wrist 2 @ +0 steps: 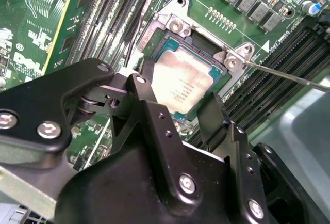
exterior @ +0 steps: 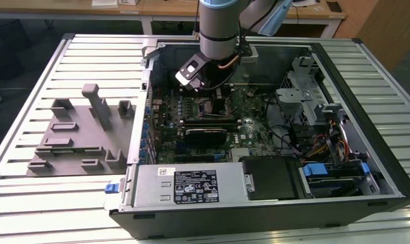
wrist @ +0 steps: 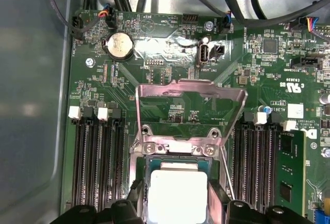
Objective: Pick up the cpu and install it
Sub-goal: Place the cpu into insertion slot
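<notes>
1. A Universal Robots arm point(exterior: 218, 30) was seen reaching down into an open computer case point(exterior: 395, 168), which lay on its side on a slatted table point(exterior: 28, 203).
2. The pincer point(wrist 2: 178, 91) was found part open around the cpu point(wrist 2: 180, 79), with one black finger point(wrist 2: 147, 79) set beside one edge of the chip and the other beside the opposite edge.
3. The cpu lay flat, silver top upward, within the metal socket frame point(wrist 2: 175, 25) on the green motherboard point(exterior: 252, 137), in the far half of the case; whether it was fully seated could not be told.
4. The socket's load plate point(wrist: 191, 102) was shown swung up and open, just beyond the cpu.
5. A thin retention lever point(wrist 2: 289, 75) was seen jutting out from one corner of the frame.
6. Rows of black memory slots point(wrist: 98, 167) were seen on both sides of the socket, and a coin cell battery point(wrist: 119, 46) lay farther off on the board.
7. Grey fixture blocks point(exterior: 83, 137) were seen on the table at the exterior view's left, beside the case.
8. A power supply point(exterior: 191, 185) was seen along the near wall of the case.
</notes>
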Tool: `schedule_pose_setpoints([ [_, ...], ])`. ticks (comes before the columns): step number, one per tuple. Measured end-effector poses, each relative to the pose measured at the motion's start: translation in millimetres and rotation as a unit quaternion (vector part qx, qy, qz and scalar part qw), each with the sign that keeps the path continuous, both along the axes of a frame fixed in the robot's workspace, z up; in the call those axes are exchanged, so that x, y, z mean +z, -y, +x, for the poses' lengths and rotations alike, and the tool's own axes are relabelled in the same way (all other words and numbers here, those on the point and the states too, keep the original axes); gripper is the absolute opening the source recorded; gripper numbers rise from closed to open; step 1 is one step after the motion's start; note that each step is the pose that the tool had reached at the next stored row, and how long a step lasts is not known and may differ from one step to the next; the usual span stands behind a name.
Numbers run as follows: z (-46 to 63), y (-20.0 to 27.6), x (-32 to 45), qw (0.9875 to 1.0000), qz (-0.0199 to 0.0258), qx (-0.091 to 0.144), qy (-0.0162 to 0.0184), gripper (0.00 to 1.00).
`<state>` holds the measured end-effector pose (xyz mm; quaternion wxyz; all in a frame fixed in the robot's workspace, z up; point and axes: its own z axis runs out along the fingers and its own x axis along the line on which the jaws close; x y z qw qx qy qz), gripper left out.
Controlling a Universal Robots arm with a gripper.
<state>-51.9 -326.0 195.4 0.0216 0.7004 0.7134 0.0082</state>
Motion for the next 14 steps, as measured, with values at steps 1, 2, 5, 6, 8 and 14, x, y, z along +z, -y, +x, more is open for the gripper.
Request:
schedule_pose_setpoints([
  [1,0.0,0.0,1.2,1.0,0.0001,0.0,0.0,0.61],
  [2,0.0,0.0,2.6,1.0,0.0001,0.0,0.0001,0.61],
  [5,0.0,-0.1,5.5,1.0,0.0001,0.0,0.0001,0.61],
  [6,0.0,-0.1,5.5,1.0,0.0002,0.0,0.0001,0.61],
  [8,0.0,-0.1,5.5,1.0,0.0002,0.0,0.0001,0.61],
  [14,0.0,0.0,5.7,1.0,0.0001,0.0,0.0001,0.53],
])
